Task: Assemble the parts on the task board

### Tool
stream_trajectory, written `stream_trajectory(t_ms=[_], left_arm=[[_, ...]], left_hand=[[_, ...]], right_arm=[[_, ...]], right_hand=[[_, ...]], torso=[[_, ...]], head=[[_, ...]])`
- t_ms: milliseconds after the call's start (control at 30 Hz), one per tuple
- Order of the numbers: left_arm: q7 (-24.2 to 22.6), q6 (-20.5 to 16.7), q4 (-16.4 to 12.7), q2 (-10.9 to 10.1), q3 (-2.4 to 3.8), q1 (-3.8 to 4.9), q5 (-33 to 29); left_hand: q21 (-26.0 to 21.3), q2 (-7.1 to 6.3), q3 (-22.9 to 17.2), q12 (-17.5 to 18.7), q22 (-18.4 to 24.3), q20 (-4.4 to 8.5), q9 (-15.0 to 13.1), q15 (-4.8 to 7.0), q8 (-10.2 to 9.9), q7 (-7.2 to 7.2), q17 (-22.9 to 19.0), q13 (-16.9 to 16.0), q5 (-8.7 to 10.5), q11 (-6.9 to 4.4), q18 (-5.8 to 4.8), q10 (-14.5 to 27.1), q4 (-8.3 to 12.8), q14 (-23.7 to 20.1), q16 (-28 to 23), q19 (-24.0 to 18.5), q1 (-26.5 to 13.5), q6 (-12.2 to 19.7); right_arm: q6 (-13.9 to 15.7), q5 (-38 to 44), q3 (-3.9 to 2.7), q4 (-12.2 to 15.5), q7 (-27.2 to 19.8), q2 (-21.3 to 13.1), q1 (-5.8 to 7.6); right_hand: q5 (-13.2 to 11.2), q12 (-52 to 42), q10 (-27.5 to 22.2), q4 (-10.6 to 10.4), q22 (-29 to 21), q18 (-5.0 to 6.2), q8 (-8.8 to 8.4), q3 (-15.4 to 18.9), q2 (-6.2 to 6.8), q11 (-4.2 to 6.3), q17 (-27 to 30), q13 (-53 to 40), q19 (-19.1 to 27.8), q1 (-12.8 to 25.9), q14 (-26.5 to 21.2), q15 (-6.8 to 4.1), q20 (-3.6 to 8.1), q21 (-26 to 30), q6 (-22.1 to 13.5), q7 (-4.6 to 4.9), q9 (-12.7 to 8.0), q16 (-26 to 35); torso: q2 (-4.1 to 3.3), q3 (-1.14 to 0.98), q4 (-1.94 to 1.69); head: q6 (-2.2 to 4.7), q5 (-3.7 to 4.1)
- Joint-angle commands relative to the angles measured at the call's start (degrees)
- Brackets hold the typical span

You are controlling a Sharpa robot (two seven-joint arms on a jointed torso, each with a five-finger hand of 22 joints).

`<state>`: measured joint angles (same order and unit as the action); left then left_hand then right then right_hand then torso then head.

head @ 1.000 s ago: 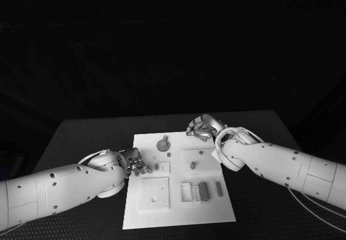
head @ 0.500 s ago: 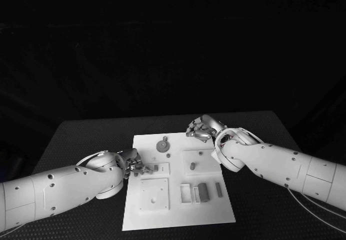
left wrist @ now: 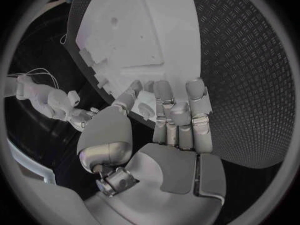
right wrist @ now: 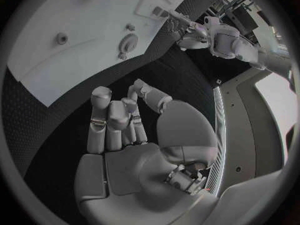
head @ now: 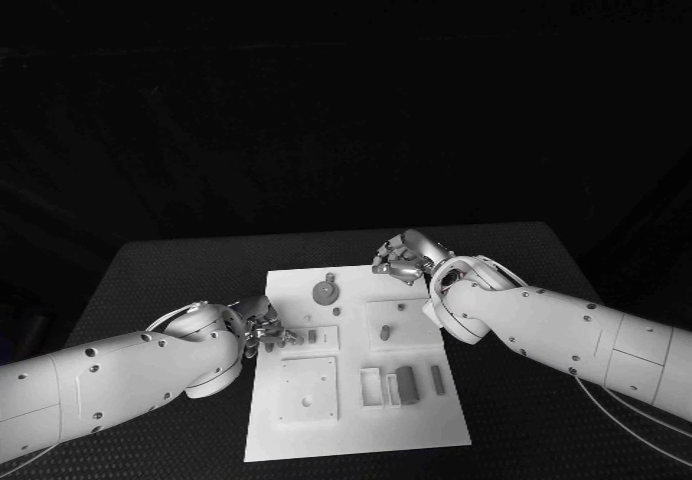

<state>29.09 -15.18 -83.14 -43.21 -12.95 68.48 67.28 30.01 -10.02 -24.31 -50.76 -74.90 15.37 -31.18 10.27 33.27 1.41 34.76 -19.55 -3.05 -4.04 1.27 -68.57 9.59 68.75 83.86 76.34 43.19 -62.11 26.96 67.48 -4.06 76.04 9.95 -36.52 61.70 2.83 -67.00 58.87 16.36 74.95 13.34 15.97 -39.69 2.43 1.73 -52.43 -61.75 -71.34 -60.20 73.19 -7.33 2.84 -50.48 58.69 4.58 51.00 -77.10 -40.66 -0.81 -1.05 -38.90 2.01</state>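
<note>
The white task board (head: pixel 361 420) lies in the middle of the black table. On it are a round grey disc (head: pixel 329 291), a short peg (head: pixel 385 328), small grey pieces (head: pixel 300 336) and two grey bars (head: pixel 407 380). My left hand (head: pixel 260 326) is at the board's left edge, right beside the small pieces. In the left wrist view its fingers (left wrist: pixel 178 112) are curled, and nothing is pinched between thumb and fingers. My right hand (head: pixel 404 257) hovers by the board's far right corner, and its fingers (right wrist: pixel 115 120) are curled in on nothing.
A square plate (head: pixel 309 388) with a hole and a white frame (head: pixel 372 385) take up the board's near half. The right wrist view shows the disc (right wrist: pixel 128 44) and my left hand (right wrist: pixel 187 31) across the board. Textured black table (head: pixel 173 280) surrounds the board.
My left arm has moved only slightly, and its hand is still at the small pieces. The right arm has not moved.
</note>
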Motion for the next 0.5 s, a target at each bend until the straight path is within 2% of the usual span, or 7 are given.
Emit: stream_trajectory(t_ms=[33, 100, 300, 500], left_arm=[[-1.05, -0.18, 0.09, -0.14, 0.42, 0.04, -7.35], [-1.18, -0.03, 0.32, -0.18, 1.09, 0.04, -8.74], [-1.69, -0.41, 1.17, -0.22, 2.06, 0.04, -12.92], [-1.99, -0.74, 2.38, -0.31, 2.93, 0.06, -13.77]], left_hand=[[-0.41, -0.23, 0.16, -0.03, -0.84, 0.01, 0.10, 0.07, -0.03, 0.27, 0.09, 0.11, 0.23, -0.12, 0.94, 0.52, -0.58, -0.43, -0.30, -0.46, -1.14, 0.21], [-0.79, 0.47, 1.48, -0.03, -0.87, 0.15, 0.17, -0.02, -0.09, 0.36, 0.19, 0.24, 0.13, -0.07, 1.13, 0.85, -0.32, -0.77, -0.45, -0.94, -2.35, 0.56], [-1.14, 0.47, 2.75, 0.00, -0.84, 0.20, 0.32, -0.05, -0.26, 0.46, 0.25, 0.40, 0.23, 0.02, 1.31, 1.18, -0.64, -1.02, -0.67, -1.19, -4.34, 1.02], [-1.44, 0.95, 3.19, 0.05, -0.81, 0.16, 0.43, -0.12, -0.40, 0.56, 0.24, 0.53, 0.23, 0.11, 1.42, 1.49, -0.82, -1.24, -0.91, -1.40, -5.33, 1.37]], right_arm=[[-0.58, 0.11, -0.03, 0.04, -0.24, -0.07, 0.00], [-0.58, 0.11, -0.03, 0.00, -0.24, -0.06, 0.00], [-0.58, 0.11, -0.03, -0.06, -0.23, -0.05, 0.00], [-0.57, 0.11, -0.03, -0.08, -0.22, -0.09, 0.00]], right_hand=[[0.24, 0.31, 0.32, 0.12, 1.02, 1.66, -0.03, -0.23, 0.57, -0.11, 0.00, 0.05, -0.42, -0.01, 0.16, -0.40, 0.16, 0.11, 0.31, 0.07, 0.09, 0.32], [0.24, 0.31, 0.32, 0.12, 1.01, 1.66, -0.03, -0.23, 0.57, -0.11, 0.00, 0.05, -0.42, -0.01, 0.16, -0.40, 0.16, 0.11, 0.31, 0.07, 0.10, 0.32], [0.24, 0.31, 0.32, 0.12, 1.01, 1.66, -0.03, -0.23, 0.56, -0.11, 0.00, 0.05, -0.42, -0.01, 0.16, -0.40, 0.16, 0.11, 0.31, 0.07, 0.12, 0.33], [0.24, 0.31, 0.33, 0.12, 1.01, 1.66, -0.03, -0.23, 0.56, -0.11, 0.00, 0.05, -0.43, -0.02, 0.16, -0.40, 0.16, 0.11, 0.30, 0.07, 0.14, 0.33]], torso=[[0.06, -0.01, -0.03], [0.09, -0.04, -0.03], [0.01, -0.01, -0.02], [0.02, -0.04, 0.00]], head=[[0.03, 0.03], [0.14, -0.04], [0.20, -0.07], [0.22, -0.09]])
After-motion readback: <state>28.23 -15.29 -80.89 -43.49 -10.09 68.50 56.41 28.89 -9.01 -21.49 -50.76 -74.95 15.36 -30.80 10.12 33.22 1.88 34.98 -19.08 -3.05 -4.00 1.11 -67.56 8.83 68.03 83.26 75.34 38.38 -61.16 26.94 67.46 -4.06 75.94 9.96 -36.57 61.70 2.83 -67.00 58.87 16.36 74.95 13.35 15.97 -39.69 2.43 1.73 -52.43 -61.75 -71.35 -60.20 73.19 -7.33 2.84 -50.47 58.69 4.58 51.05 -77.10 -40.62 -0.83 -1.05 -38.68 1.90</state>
